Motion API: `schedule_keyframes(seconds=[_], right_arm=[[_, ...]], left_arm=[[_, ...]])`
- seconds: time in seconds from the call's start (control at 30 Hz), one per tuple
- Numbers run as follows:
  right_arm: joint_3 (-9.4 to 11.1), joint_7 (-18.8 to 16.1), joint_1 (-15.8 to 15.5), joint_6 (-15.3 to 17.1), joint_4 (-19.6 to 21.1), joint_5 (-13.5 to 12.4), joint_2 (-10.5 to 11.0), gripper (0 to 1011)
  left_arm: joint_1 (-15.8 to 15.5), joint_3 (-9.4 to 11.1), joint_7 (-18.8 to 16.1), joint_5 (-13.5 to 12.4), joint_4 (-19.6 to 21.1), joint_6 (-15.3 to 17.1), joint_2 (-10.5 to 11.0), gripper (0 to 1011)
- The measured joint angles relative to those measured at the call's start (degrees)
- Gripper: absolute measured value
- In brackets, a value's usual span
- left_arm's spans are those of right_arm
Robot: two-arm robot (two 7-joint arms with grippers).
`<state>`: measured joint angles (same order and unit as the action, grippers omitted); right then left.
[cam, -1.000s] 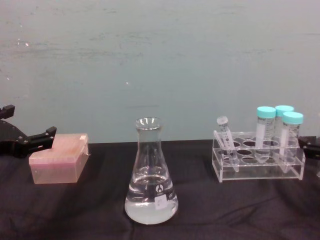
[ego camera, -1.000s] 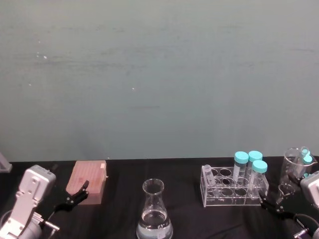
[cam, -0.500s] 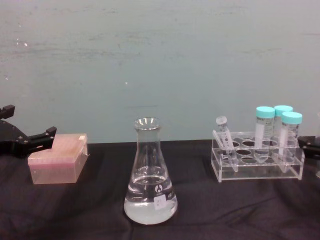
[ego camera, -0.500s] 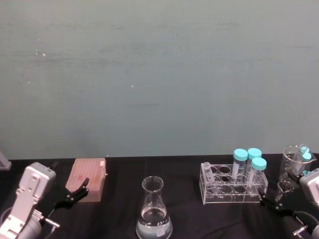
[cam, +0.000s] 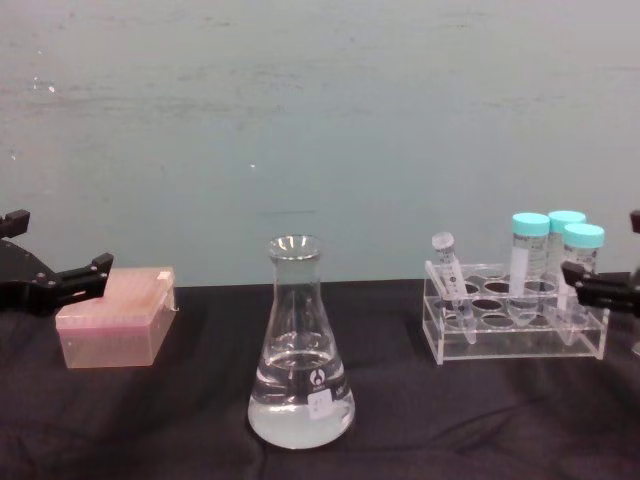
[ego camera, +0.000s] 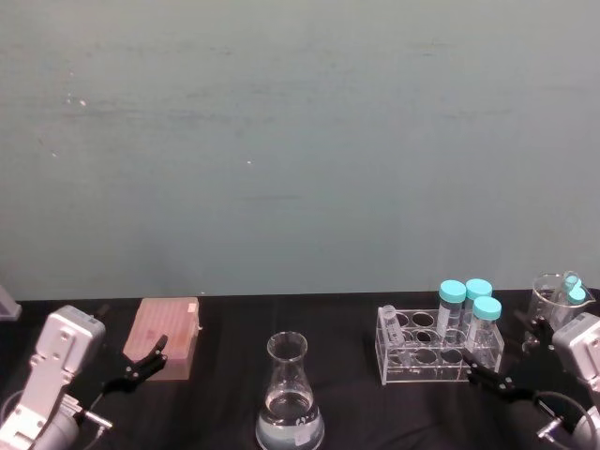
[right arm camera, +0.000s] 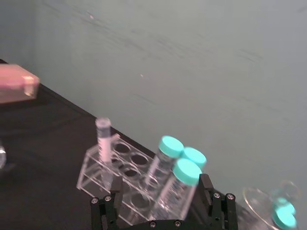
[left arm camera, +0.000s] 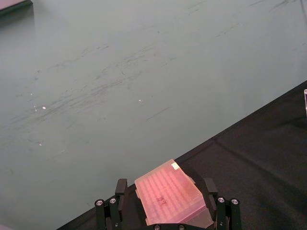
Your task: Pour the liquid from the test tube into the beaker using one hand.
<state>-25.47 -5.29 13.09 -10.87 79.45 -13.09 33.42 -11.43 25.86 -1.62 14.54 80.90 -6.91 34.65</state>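
Observation:
The test tube (ego camera: 389, 324) (cam: 449, 272) (right arm camera: 102, 140) leans uncapped in the left end of a clear rack; I cannot make out its liquid. The beaker (ego camera: 290, 394) (cam: 300, 360), a conical flask with clear liquid in its base, stands at the table's front centre. My right gripper (ego camera: 506, 345) (cam: 600, 246) (right arm camera: 158, 191) is open just right of the rack, near the teal-capped tubes, and holds nothing. My left gripper (ego camera: 133, 330) (cam: 60, 240) (left arm camera: 164, 187) sits open at the far left beside a pink box.
A pink tip box (ego camera: 167, 336) (cam: 115, 315) (left arm camera: 170, 194) lies at the left. The acrylic rack (ego camera: 422, 367) (cam: 515, 342) holds three teal-capped tubes (cam: 555, 250) (right arm camera: 180, 165). A glass cup (ego camera: 553, 300) with a teal-capped tube stands far right. A teal wall closes the back.
My right gripper has moved up and left toward the rack, and its finger now shows well inside the chest view's right edge. The left arm and the glassware have stayed put.

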Motion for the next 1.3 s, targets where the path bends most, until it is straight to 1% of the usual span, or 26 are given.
schedule_keyframes(seconds=[0.17,0.2,0.27,0.37,0.4,0.47,0.57,0.67,0.73,0.8,0.83,0.87,0.9,0.93,1.0,1.03,1.07,1.1,1.3], right_arm=[[-0.34,-3.31,1.37,-1.36,-0.63,-0.01,-0.72,1003],[-0.51,-4.4,2.09,-1.69,-1.06,-0.02,-1.09,1003],[-0.68,-5.33,2.75,-1.96,-1.55,-0.02,-1.49,1003],[-1.17,-7.7,4.73,-2.55,-3.1,0.11,-2.7,1003],[-1.17,-7.7,4.73,-2.55,-3.1,0.11,-2.7,1003],[-1.51,-9.28,6.16,-2.85,-4.66,0.35,-3.69,1003],[-1.75,-10.47,7.39,-2.96,-6.11,0.56,-4.58,1003],[-2.12,-12.6,9.34,-3.27,-8.9,0.67,-5.99,1003],[-2.19,-13.0,9.7,-3.33,-9.46,0.67,-6.27,1003],[-2.37,-14.36,10.87,-3.48,-11.21,0.69,-7.12,1003],[-2.57,-15.58,11.86,-3.67,-12.83,0.7,-7.89,1003],[-2.57,-15.58,11.86,-3.67,-12.83,0.7,-7.89,1003],[-2.73,-16.44,12.68,-3.88,-14.08,0.8,-8.48,1003],[-2.73,-16.44,12.68,-3.88,-14.08,0.8,-8.48,1003],[-2.99,-17.59,13.84,-4.29,-15.95,1.1,-9.33,1003],[-3.22,-18.45,14.92,-4.68,-17.67,1.49,-10.13,1003],[-3.22,-18.45,14.92,-4.68,-17.67,1.49,-10.13,1003],[-3.39,-18.99,15.66,-4.89,-18.86,1.82,-10.71,1002],[-3.89,-20.13,17.92,-5.0,-22.5,3.35,-12.61,1003]], left_arm=[[0.0,0.0,0.0,0.0,0.0,0.0,0.0,1000],[0.0,0.0,0.0,0.0,0.0,0.0,0.0,1000],[0.0,0.0,0.0,0.0,0.0,0.0,0.0,1000],[0.0,0.0,0.0,0.0,0.0,0.0,0.0,1000],[0.0,0.0,0.0,0.0,0.0,0.0,0.0,1000],[0.0,0.0,0.0,0.0,0.0,0.0,0.0,1000],[0.0,0.0,0.0,0.0,0.0,0.0,0.0,1000],[0.0,0.0,0.0,0.0,0.0,0.0,0.0,1000],[0.0,0.0,0.0,0.0,0.0,0.0,0.0,1000],[0.0,0.0,0.0,0.0,0.0,0.0,0.0,1000],[0.0,0.0,0.0,0.0,0.0,0.0,0.0,1000],[0.0,0.0,0.0,0.0,0.0,0.0,0.0,1000],[0.0,0.0,0.0,0.0,0.0,0.0,0.0,1000],[0.0,0.0,0.0,0.0,0.0,0.0,0.0,1000],[0.0,0.0,0.0,0.0,0.0,0.0,0.0,1000],[0.0,0.0,0.0,0.0,0.0,0.0,0.0,1000],[0.0,0.0,0.0,0.0,0.0,0.0,0.0,1000],[0.0,0.0,0.0,0.0,0.0,0.0,0.0,1000],[0.0,0.0,0.0,0.0,0.0,0.0,0.0,1000]])
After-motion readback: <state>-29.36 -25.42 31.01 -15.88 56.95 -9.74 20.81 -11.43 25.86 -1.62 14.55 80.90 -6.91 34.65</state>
